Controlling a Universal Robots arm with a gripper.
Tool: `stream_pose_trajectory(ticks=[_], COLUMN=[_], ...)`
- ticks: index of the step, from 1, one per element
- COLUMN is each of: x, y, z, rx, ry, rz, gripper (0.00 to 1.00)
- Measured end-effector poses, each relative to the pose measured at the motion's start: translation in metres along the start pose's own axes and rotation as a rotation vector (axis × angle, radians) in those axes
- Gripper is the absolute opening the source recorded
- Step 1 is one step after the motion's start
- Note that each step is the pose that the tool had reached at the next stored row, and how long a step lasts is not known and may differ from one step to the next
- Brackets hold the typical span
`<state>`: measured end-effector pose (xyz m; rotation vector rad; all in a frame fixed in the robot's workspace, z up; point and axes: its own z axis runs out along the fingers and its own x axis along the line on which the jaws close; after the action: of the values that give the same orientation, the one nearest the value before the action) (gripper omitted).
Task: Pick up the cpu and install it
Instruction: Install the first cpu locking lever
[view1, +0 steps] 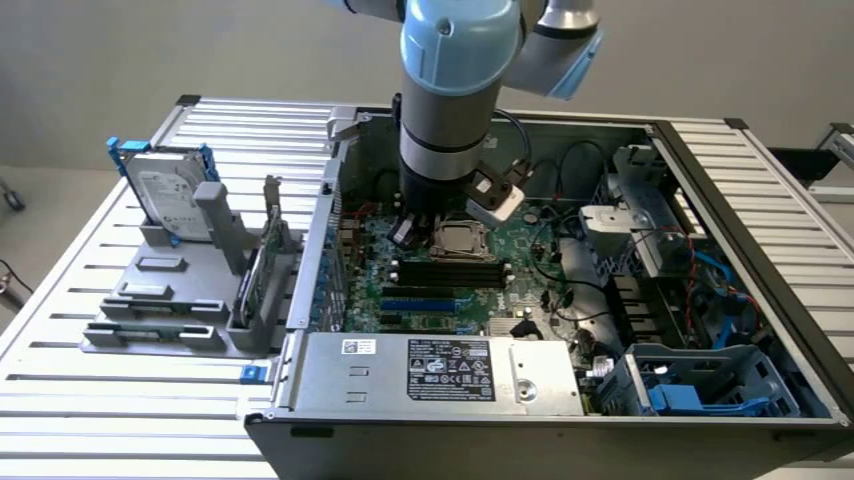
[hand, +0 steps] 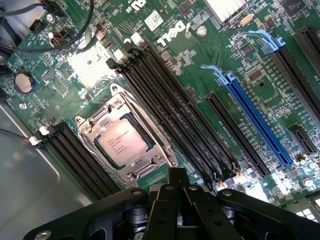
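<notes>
The cpu (hand: 122, 143), a small square chip with a dull silver top, lies flat inside the metal-framed socket (hand: 156, 150) of the green motherboard (hand: 200, 65). In the exterior view the cpu (view1: 461, 238) sits in the socket in the middle of the open computer case. My gripper (view1: 411, 232) hangs low over the board just to the exterior view's left of the socket. In the wrist view my gripper (hand: 177, 175) has its black fingers pressed together, nothing between them, a little off the socket's corner and not touching the chip.
Black memory slots (hand: 175, 100) run along both sides of the socket, and a blue slot (hand: 255, 117) lies further off. A silver power supply (view1: 427, 370) fills the case front. A large hard drive (view1: 171, 190) stands in a grey holder (view1: 160, 300) outside the case.
</notes>
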<state>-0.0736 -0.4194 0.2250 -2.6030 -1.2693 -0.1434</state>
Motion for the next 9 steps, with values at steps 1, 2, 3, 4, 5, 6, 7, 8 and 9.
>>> stream_pose_trajectory(ticks=[1,2,3,4,5,6,7,8,9], x=[-0.0002,-0.0004,-0.0006,-0.0009,-0.0012,-0.0016,-0.0021,-0.0026,-0.0033], y=[0.0001,0.0002,0.0003,0.0003,0.0003,0.0001,-0.0001,-0.0003,-0.0007], z=[0.0009,0.0017,0.0027,0.0036,0.0045,0.0054,0.0063,0.0073,0.0082], rx=[0.0017,0.0032,0.0047,0.0056,0.0063,0.0067,0.0069,0.0071,0.0071], ry=[0.0023,0.0044,0.0063,0.0078,0.0087,0.0094,0.0099,0.0102,0.0106], rz=[0.000,0.000,0.000,0.000,0.000,0.001,0.001,0.002,0.003], gripper=[0.11,0.11,0.11,0.11,0.11,0.11,0.11,0.11,0.11])
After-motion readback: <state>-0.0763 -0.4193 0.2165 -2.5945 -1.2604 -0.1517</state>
